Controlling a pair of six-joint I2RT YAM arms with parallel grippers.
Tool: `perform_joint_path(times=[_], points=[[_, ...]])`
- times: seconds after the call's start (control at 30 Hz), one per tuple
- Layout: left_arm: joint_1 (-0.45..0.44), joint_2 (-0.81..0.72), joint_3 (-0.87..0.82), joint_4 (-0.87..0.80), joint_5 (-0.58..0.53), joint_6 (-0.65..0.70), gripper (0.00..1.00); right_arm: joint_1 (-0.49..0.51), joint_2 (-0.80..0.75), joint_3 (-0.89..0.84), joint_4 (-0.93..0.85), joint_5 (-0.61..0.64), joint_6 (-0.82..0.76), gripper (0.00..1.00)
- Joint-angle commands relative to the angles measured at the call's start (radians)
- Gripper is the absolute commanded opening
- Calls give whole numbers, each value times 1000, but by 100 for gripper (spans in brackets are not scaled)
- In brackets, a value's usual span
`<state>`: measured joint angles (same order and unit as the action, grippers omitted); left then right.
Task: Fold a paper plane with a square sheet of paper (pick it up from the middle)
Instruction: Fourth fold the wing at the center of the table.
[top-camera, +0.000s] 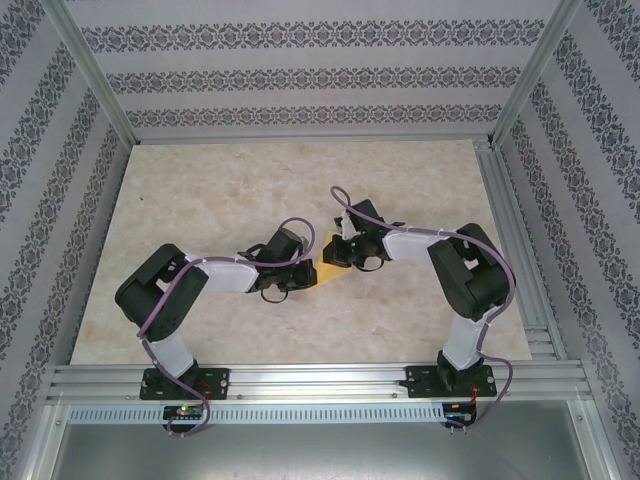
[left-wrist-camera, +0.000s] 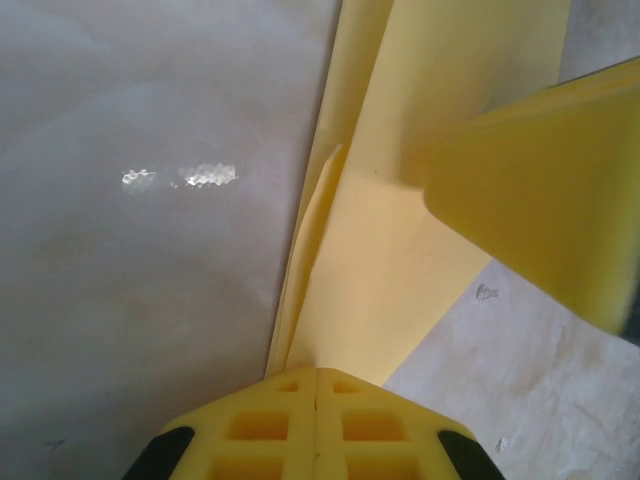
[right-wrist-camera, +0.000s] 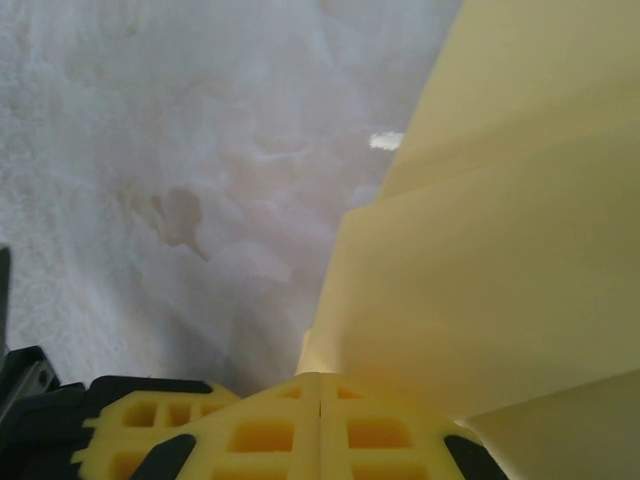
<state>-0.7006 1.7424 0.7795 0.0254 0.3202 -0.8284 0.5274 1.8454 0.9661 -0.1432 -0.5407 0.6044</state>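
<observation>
The square sheet of paper (top-camera: 326, 268) is yellow, folded into layered creased flaps, and lies between the two grippers at the table's middle. My left gripper (top-camera: 307, 270) is shut on its near end; in the left wrist view the paper (left-wrist-camera: 400, 260) runs up from the closed fingertips (left-wrist-camera: 316, 374). My right gripper (top-camera: 339, 254) is shut on the other side, and one of its yellow fingers (left-wrist-camera: 540, 200) rests against the sheet. In the right wrist view the paper (right-wrist-camera: 500, 250) rises from the closed right gripper (right-wrist-camera: 320, 378), with a left finger (right-wrist-camera: 150, 432) beside it.
The marble-patterned table (top-camera: 230, 190) is bare around the arms. Patterned walls and metal frame posts (top-camera: 95, 75) enclose it on three sides. An aluminium rail (top-camera: 320, 378) along the near edge carries both arm bases.
</observation>
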Motion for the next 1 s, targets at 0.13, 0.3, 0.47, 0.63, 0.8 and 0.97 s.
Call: perform_joint_path(times=[0.13, 0.3, 0.47, 0.63, 0.8, 0.97], points=[[-2, 77, -35, -189, -21, 11, 4, -48, 66, 20, 10, -8, -44, 5], [-2, 80, -41, -192, -16, 11, 3, -99, 81, 18, -5, -8, -79, 5], [-2, 76, -54, -192, -9, 14, 3, -161, 95, 40, -22, 5, -103, 5], [-2, 70, -60, -190, -5, 17, 3, -211, 117, 69, -18, 20, -98, 5], [-2, 70, -63, -189, 0, 20, 3, -260, 147, 90, 15, 38, -66, 5], [-2, 68, -65, -186, 1, 22, 3, -295, 146, 107, 22, 62, -56, 5]])
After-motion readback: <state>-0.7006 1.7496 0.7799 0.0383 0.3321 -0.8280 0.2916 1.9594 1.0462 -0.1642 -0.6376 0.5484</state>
